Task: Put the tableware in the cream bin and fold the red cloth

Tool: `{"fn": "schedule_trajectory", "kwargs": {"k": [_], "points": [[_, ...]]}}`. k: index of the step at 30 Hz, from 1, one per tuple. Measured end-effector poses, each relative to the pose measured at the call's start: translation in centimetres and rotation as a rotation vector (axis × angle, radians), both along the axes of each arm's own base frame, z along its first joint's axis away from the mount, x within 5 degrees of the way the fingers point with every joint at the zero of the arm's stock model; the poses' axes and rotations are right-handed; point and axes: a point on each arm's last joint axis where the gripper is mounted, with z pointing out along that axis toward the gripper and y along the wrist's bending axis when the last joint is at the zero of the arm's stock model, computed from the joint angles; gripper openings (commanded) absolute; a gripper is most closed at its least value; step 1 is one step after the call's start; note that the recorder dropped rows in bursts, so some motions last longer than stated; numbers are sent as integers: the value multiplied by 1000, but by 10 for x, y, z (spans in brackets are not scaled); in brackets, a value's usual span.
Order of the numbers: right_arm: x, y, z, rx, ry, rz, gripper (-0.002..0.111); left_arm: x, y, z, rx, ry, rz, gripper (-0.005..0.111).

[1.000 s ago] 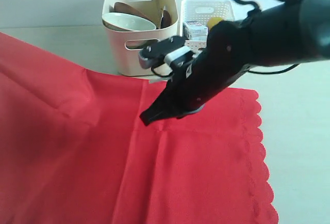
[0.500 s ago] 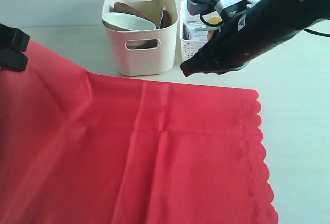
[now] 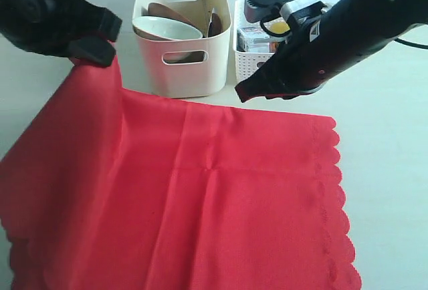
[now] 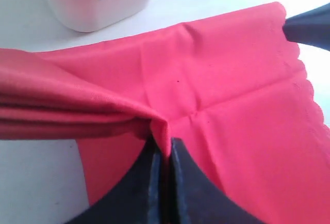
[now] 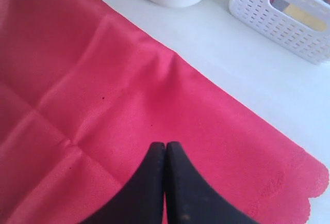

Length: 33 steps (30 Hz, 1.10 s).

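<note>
finds left tool (image 3: 93, 53) clamped on held-up far-left corner of large bright red fabric cloth (image 3: 221, 196), rest spread on tabletop (image 3: 388, 123) before tall cream plastic bin (image 3: 194, 69). notes right tool (image 3: 244, 95) pressed together, empty, over far edge. places scalloped edge (image 3: 338, 190) rightward, nearer right arm.

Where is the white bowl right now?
In the exterior view, the bowl sits inside the cream bin at the back of the table, just left of the white basket.
</note>
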Motion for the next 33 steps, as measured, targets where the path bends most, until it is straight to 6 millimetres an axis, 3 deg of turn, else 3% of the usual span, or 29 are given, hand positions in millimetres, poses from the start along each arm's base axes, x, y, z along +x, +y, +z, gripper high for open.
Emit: {"fn": "schedule_trajectory", "kwargs": {"k": [5,12,16,21,27,29,32,33], "points": [[2,-10,9,-62,-64,-8,0,1,-37,-9,11,30,-91,0],[13,-60,33,-123,-151,-238,0,-18,-86,-14,39,75,-232,0],[12,-64,37,-117,-158,-261,0,-21,-112,-19,78,122,-306,0],[12,-66,38,-133,-171,-263,0,-26,-134,-4,85,138,-362,0],[20,-80,45,-210,-290,-397,0,-26,-158,-29,91,218,-386,0],[21,-83,47,-218,-306,-440,0,-26,-168,-41,97,220,-396,6],[21,-83,47,-215,-310,-456,0,-29,-182,-61,118,218,-445,52],[21,-84,47,-217,-309,-457,0,-30,-184,-63,120,216,-452,75]]}}
